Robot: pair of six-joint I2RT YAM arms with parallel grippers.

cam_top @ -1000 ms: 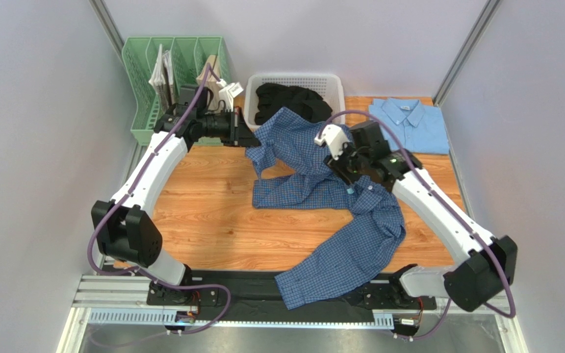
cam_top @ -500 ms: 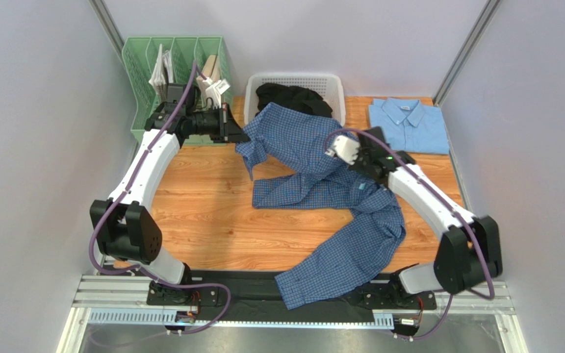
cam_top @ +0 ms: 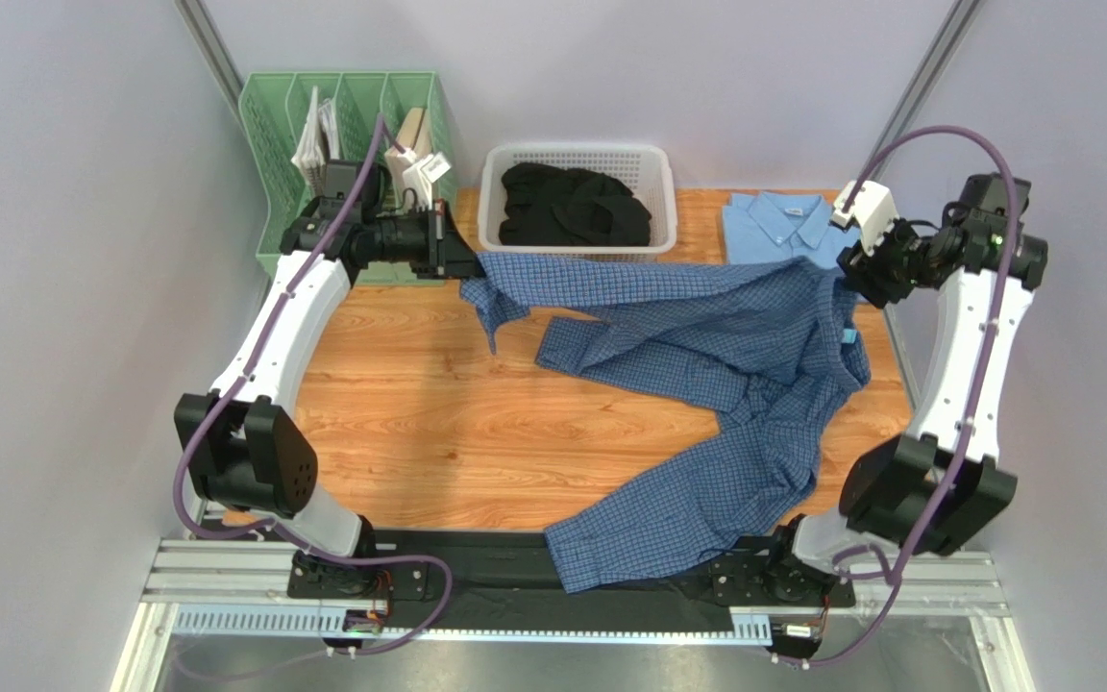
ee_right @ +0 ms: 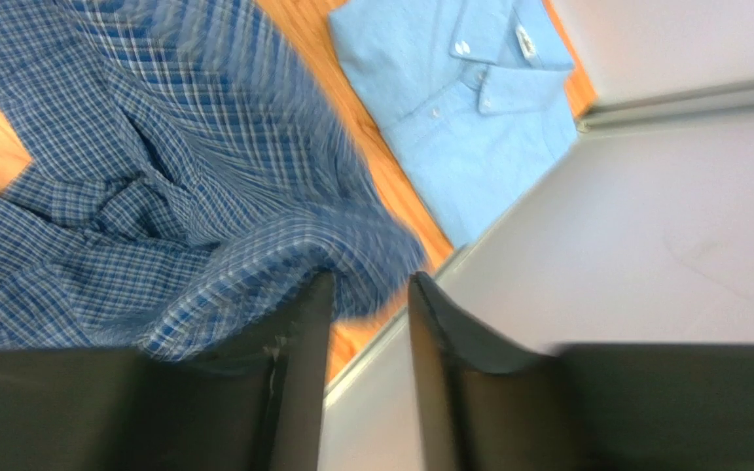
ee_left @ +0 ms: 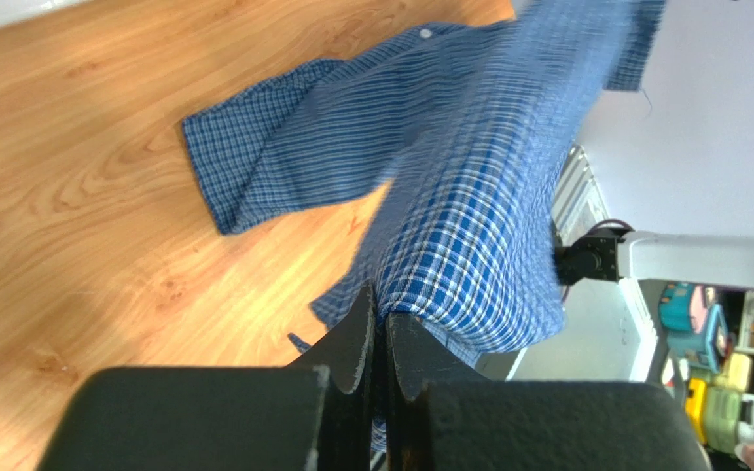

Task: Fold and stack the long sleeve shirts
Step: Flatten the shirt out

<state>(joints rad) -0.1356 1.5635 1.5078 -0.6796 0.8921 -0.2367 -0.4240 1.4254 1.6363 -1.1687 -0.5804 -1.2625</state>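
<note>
Left gripper (cam_top: 467, 261): clenched on an edge of the dark blue checked shirt (cam_top: 689, 339). The wrist view shows both fingers (ee_left: 361, 329) pressed together with the cloth pinched between them. It is held above the far left part of the table (cam_top: 401, 418), just in front of the green rack (cam_top: 278, 173).

Right gripper (cam_top: 851, 278): just letting go of the same shirt at the far right of the table. The wrist view is blurred, but a bunch of checked cloth sits at the fingertips (ee_right: 317, 294), which stand slightly apart.

Checked shirt: raised and stretched between the two grippers across the far half of the table. The rest lies crumpled on the wood, with one sleeve trailing over the near edge between the arm bases.

Light blue shirt (cam_top: 783, 224): folded flat, collar up, in the far right corner, next to the right gripper.

White basket (cam_top: 495, 216): at the far edge, containing dark clothes (cam_top: 574, 202).
</note>
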